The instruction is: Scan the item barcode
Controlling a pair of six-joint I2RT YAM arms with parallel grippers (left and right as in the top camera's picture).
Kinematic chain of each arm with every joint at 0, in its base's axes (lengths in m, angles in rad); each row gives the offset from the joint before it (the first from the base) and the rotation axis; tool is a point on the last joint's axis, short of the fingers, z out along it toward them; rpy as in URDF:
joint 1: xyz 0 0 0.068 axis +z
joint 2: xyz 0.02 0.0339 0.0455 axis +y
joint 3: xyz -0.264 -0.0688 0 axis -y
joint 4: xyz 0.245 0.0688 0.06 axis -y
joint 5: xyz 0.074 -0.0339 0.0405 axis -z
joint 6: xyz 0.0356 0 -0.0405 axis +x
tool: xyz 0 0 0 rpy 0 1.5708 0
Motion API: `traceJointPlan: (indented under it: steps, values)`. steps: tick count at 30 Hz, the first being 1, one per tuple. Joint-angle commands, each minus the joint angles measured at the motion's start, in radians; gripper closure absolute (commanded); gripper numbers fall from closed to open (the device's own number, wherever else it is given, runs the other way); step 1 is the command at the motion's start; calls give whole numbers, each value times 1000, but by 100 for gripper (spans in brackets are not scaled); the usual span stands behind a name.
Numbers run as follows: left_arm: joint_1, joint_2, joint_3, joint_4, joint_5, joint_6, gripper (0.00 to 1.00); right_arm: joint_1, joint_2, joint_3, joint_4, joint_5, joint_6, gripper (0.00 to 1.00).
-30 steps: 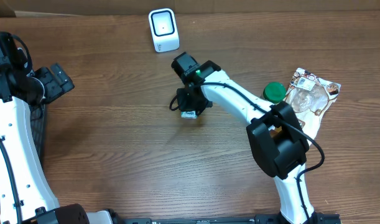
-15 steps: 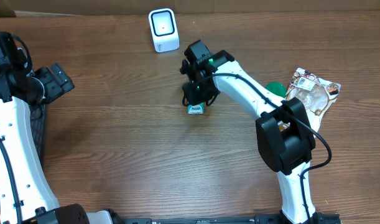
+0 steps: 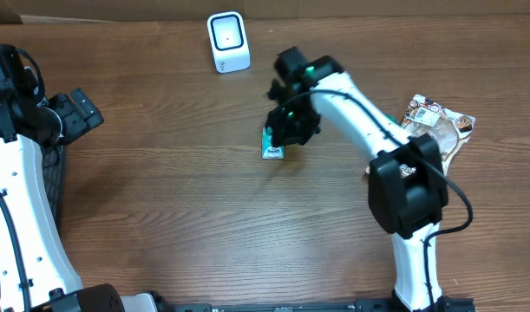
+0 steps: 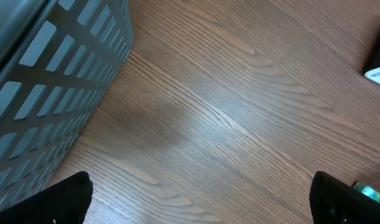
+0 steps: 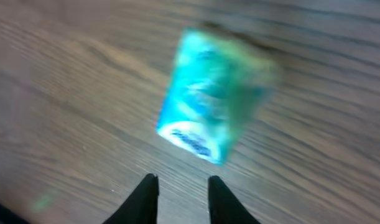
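Note:
The item, a small teal packet (image 3: 272, 146), lies on the wooden table a little below the white barcode scanner (image 3: 228, 41). My right gripper (image 3: 291, 128) hovers just to the right of it. The right wrist view is blurred: the teal packet (image 5: 214, 102) lies on the wood ahead of my right gripper (image 5: 183, 180), whose fingers stand a little apart with nothing between them. At the far left my left gripper (image 3: 74, 113) is away from the packet; the left wrist view shows the left gripper (image 4: 201, 186) wide open over bare wood.
A clear snack bag (image 3: 434, 130) lies at the right, beside the right arm's elbow. A grey slatted basket (image 4: 53, 81) stands close to the left gripper, at the table's left edge.
The right arm swung right and toward the far side. The teal packet, hidden under the gripper a second ago, now lies free on the table, and the right fingers have parted.

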Motion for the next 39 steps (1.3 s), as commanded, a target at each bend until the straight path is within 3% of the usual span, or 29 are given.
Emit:
traceJointPlan:
  steps: [1, 9, 15, 20, 31, 39]
  values:
    - [-1, 0, 7, 4, -9, 18, 0, -64, -89, 20, -14, -46, 32, 71]
    - [-1, 0, 7, 4, -9, 18, 0, -124, -286, 20, -94, 1, 68, 65]
    - [-1, 0, 7, 4, -9, 18, 0, -136, -320, -5, -130, 35, 150, 50]
    - [-1, 0, 7, 4, -9, 18, 0, -129, -320, -141, -12, 7, 247, 50]
    - [-1, 0, 7, 4, -9, 18, 1, -61, -316, -483, 436, -44, 430, 55]
    - [-1, 0, 7, 4, -9, 18, 0, -23, -226, -535, 568, -29, 485, 55]
